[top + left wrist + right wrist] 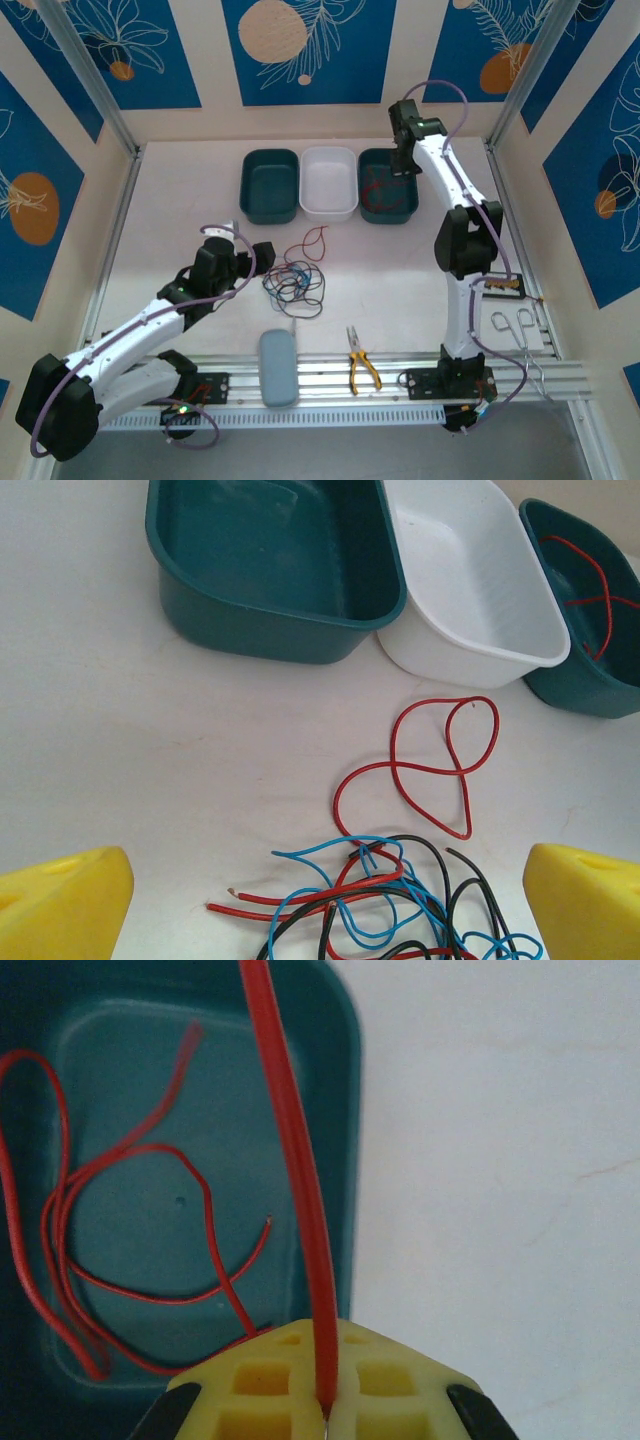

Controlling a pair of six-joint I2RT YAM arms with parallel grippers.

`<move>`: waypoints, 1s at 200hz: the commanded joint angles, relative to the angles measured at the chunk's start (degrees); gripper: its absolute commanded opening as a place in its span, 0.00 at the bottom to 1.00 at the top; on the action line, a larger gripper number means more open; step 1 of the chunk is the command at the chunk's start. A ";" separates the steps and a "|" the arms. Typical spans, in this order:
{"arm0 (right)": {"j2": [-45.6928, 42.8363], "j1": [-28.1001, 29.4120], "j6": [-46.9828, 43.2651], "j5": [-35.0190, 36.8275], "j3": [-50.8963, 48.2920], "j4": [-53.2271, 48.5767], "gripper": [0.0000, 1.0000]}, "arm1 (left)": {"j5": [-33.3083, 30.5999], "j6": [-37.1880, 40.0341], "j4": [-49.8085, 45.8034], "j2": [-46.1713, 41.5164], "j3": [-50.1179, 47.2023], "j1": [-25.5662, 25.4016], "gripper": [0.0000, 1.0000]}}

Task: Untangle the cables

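Observation:
A tangle of red, black and light blue cables [294,283] lies mid-table; in the left wrist view the same tangle [390,905] sits between my yellow fingers, with one red loop [430,765] stretching toward the trays. My left gripper [243,247] [325,910] is open just left of the pile, holding nothing. My right gripper [403,160] [327,1405] is shut on a red cable [292,1150], hanging over the right teal tray [386,208] [340,1080]. Several red cables [110,1240] lie inside that tray.
A left teal tray [270,185] [270,570] and a white tray [329,183] [470,580] stand empty beside the right one. Near the front rail lie a grey case [278,367] and yellow-handled pliers [361,368]. Metal hooks [512,322] rest at right.

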 commanded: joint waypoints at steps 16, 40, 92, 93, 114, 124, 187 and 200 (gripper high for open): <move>5.51 0.23 -0.85 -4.59 4.94 -3.27 0.00 | 0.57 -0.88 -1.03 -0.73 0.03 0.17 1.00; 8.80 0.22 -0.90 -7.71 6.37 -3.41 0.00 | 0.57 -0.98 -1.20 -0.73 -0.06 0.15 1.00; 15.29 -0.27 0.55 -9.51 9.67 -4.82 0.00 | 0.56 -0.99 -1.53 -0.47 0.03 0.15 1.00; 15.37 -0.27 0.58 -9.54 9.67 -4.85 0.00 | 0.53 -0.98 -1.54 -0.47 0.03 0.15 1.00; 16.82 -0.78 1.44 -9.91 9.93 -5.34 0.00 | 0.51 -1.12 -1.53 -0.30 -0.01 0.15 1.00; 17.37 -1.11 2.02 -10.08 10.06 -5.95 0.00 | 0.57 -1.14 -1.49 -0.25 -0.08 0.15 1.00; 13.30 -1.86 3.70 -10.24 7.85 -6.55 0.02 | 0.94 -1.41 -1.00 0.45 0.04 0.15 1.00; 11.65 -1.82 4.06 -10.17 7.34 -6.40 0.09 | 1.04 -1.41 -1.03 0.50 0.02 0.18 1.00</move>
